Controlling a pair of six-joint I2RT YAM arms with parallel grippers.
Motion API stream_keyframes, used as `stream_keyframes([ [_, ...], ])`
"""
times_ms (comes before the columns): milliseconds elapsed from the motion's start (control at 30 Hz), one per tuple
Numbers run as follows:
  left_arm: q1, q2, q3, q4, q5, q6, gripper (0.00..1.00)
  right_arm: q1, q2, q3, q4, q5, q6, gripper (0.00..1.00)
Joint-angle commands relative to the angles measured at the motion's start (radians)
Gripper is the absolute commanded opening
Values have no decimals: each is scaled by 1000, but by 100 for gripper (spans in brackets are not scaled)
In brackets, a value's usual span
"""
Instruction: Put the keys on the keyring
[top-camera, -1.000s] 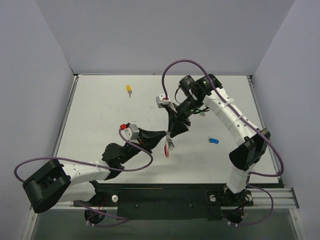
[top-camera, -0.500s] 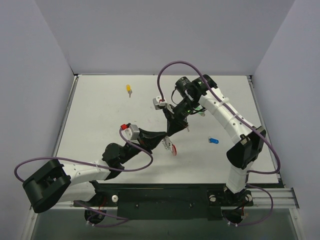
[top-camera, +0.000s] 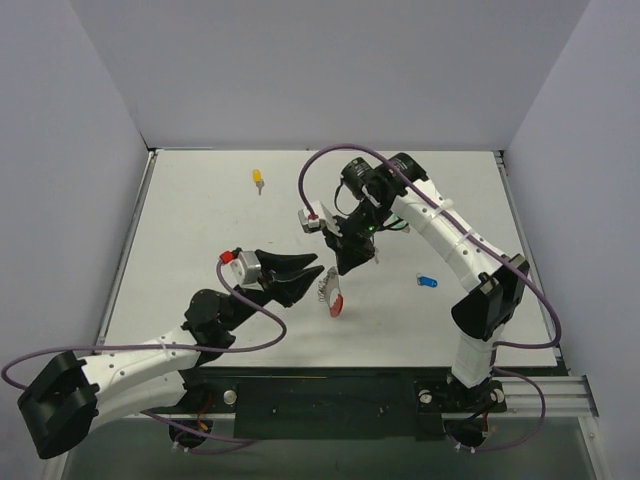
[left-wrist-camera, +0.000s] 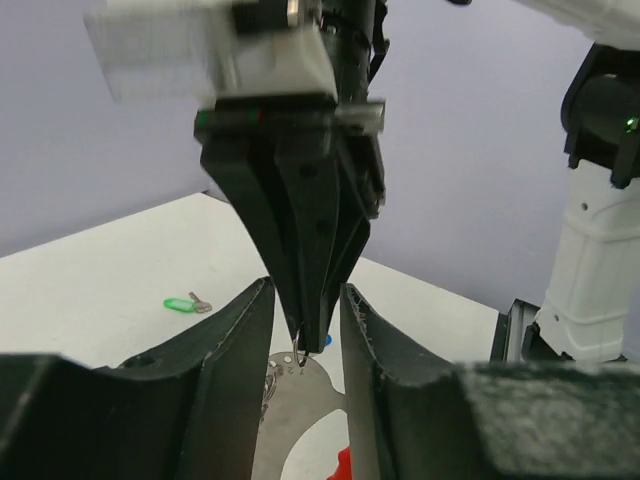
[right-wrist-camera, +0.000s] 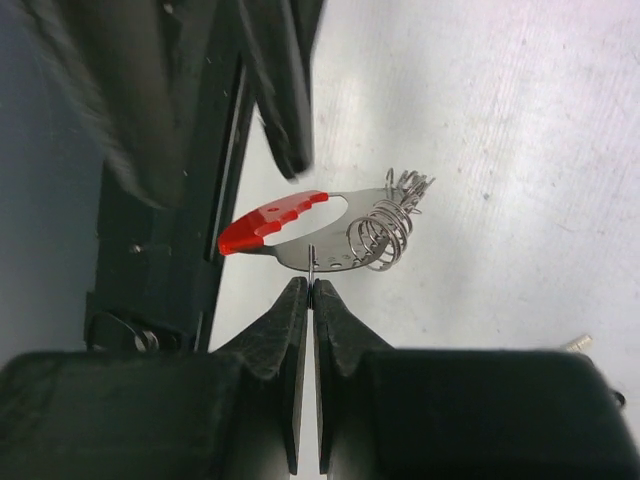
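Now: keyring (right-wrist-camera: 272, 221) pinched at its rim by the right fingers (right-wrist-camera: 285, 340), sitting just beyond the left fingers (left-wrist-camera: 240, 330).
Right fingers are pressed together on a thin silver piece at the keyring's edge, red arc left of the tips, small coiled rings right. The left wrist view shows the left fingers spread, the right fingers pointing down between them and crowding the gap; green key (left-wrist-camera: 180, 302) lies beyond. From above: blue key (top-camera: 427, 282) well right of the right fingers, yellow key (top-camera: 258, 178) far beyond both, with bare desk (top-camera: 200, 230) left of the left fingers.
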Motion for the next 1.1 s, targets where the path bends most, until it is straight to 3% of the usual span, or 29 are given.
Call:
stream_keyframes([
  [0,2,-129,74,-257,-19,88,45,44,-26,47,-111,164,-21,0],
  [233,10,-163,152,-511,94,160,53,68,-4,89,-143,212,-31,0],
  [500,8,-57,215,-493,99,217,53,82,8,104,-159,223,-26,0],
  [1067,8,44,264,-482,118,276,32,82,9,109,-174,210,-37,0],
])
